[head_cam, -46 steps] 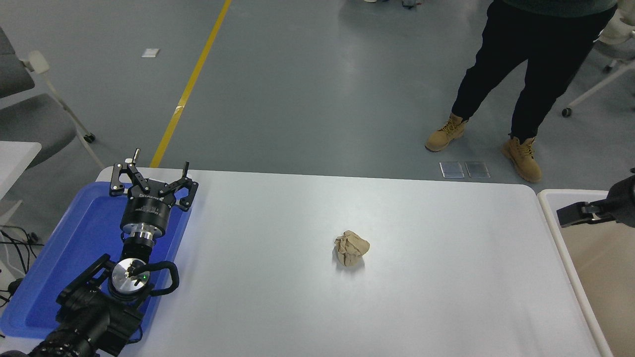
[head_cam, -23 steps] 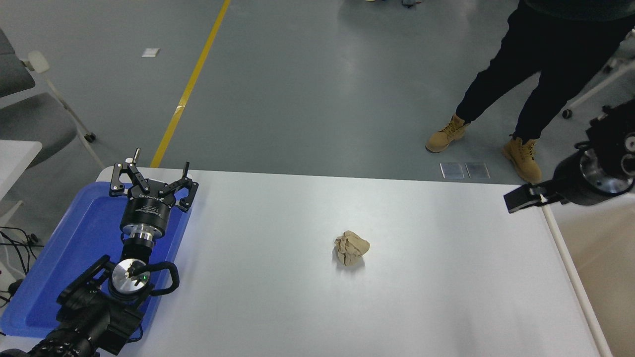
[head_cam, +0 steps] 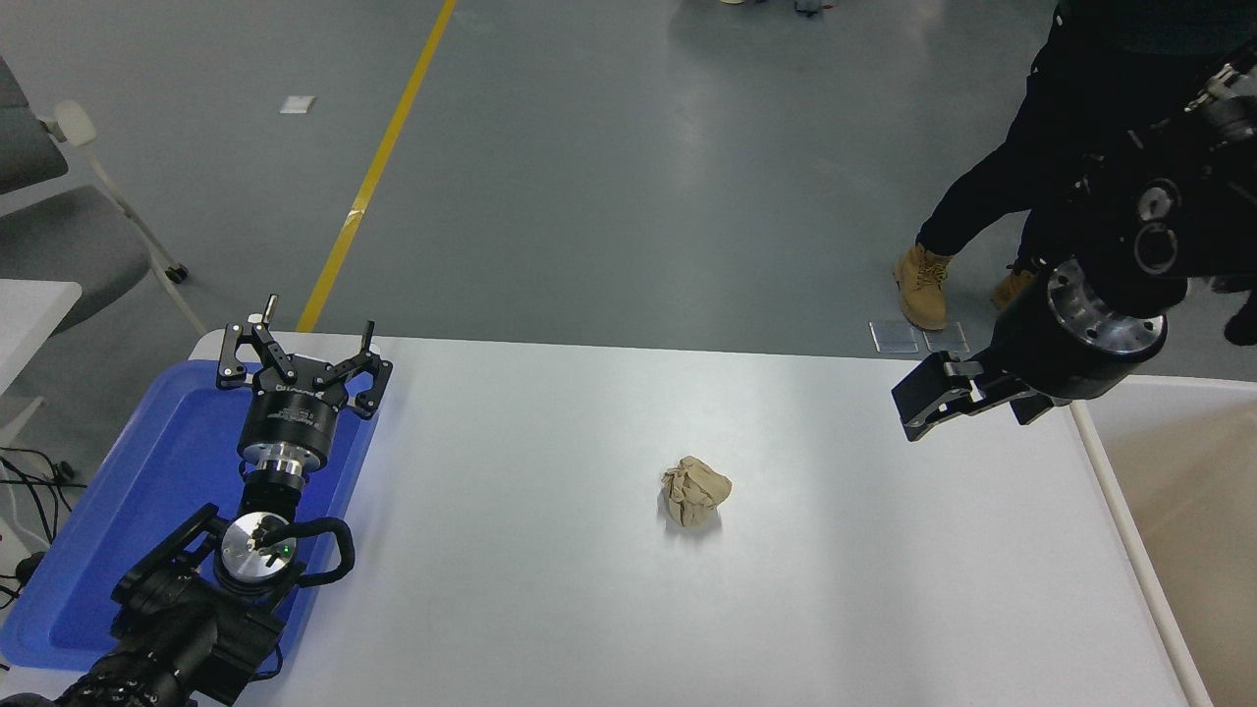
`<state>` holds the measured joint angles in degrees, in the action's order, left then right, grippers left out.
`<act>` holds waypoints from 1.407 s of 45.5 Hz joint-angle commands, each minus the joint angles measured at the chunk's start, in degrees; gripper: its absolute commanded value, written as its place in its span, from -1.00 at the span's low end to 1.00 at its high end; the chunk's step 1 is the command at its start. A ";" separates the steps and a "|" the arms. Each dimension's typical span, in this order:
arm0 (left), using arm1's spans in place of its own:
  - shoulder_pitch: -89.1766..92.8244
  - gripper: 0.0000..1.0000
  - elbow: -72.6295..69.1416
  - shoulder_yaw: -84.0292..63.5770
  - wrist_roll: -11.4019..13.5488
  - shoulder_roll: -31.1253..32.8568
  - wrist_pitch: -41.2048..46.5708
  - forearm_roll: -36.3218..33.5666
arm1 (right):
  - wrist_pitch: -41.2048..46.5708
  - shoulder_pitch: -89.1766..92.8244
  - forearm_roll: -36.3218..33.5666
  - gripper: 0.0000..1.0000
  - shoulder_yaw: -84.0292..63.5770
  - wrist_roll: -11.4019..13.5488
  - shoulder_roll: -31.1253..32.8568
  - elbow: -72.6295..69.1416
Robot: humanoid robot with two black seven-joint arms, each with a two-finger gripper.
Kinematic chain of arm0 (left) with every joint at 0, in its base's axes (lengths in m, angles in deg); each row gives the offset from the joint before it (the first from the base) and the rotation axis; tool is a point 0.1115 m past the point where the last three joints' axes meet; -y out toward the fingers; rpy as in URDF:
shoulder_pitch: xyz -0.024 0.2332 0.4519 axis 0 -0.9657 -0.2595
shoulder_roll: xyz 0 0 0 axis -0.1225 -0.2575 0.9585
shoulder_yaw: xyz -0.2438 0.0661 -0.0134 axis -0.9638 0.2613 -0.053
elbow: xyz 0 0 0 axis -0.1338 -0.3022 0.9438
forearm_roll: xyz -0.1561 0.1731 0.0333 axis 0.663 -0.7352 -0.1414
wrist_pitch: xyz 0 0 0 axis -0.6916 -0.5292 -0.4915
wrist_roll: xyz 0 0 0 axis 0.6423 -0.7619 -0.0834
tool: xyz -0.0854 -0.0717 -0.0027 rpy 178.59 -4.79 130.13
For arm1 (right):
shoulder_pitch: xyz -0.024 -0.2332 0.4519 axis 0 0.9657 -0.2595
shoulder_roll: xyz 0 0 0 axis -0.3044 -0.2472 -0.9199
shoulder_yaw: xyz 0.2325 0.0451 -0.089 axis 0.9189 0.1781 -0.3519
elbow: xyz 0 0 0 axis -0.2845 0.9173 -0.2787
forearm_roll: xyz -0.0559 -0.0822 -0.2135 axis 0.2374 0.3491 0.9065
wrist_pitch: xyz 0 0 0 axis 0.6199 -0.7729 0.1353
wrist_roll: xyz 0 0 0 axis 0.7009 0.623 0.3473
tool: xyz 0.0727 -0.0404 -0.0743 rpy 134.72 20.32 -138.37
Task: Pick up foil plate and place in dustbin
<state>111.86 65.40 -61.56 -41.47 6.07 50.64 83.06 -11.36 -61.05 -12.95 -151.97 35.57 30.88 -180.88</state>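
Note:
No foil plate shows anywhere in this view. The dustbin (head_cam: 1130, 531) stands against the table's right end, showing its cream-white rim and beige inside. My right gripper (head_cam: 928, 403) hangs above the table's far right corner, just left of the dustbin's rim, pointing left and down with nothing seen in it. How its jaws stand cannot be made out. My left gripper (head_cam: 300, 355) is parked at the lower left over the blue tray, open and empty.
A crumpled tan paper ball (head_cam: 695, 491) lies near the middle of the white table (head_cam: 550, 589). A flat blue tray (head_cam: 147, 471) sits at the left end. A person in dark trousers and tan boots (head_cam: 921, 285) stands beyond the far right corner.
My right arm has swung up and left, from over the dustbin to above the table's right end. The person's feet have shifted to the right. The left arm has stayed put.

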 commanded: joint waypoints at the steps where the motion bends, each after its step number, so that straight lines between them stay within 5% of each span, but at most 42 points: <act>1: 0.02 1.00 0.00 0.00 0.00 0.00 0.00 0.01 | 0.61 -0.44 -11.43 1.00 0.79 0.07 -8.93 1.86; 13: 0.02 1.00 0.09 0.00 -0.09 0.09 0.00 -0.08 | -2.02 3.51 -11.79 1.00 -2.11 0.07 -15.61 9.42; 64: -0.07 1.00 0.00 0.00 0.00 0.00 0.00 0.01 | 8.96 -8.44 -16.97 1.00 -9.93 -0.02 -10.87 0.11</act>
<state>111.83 65.49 -61.56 -41.56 6.07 50.64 82.99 -3.75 -67.77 -29.85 -161.15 35.55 18.74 -179.59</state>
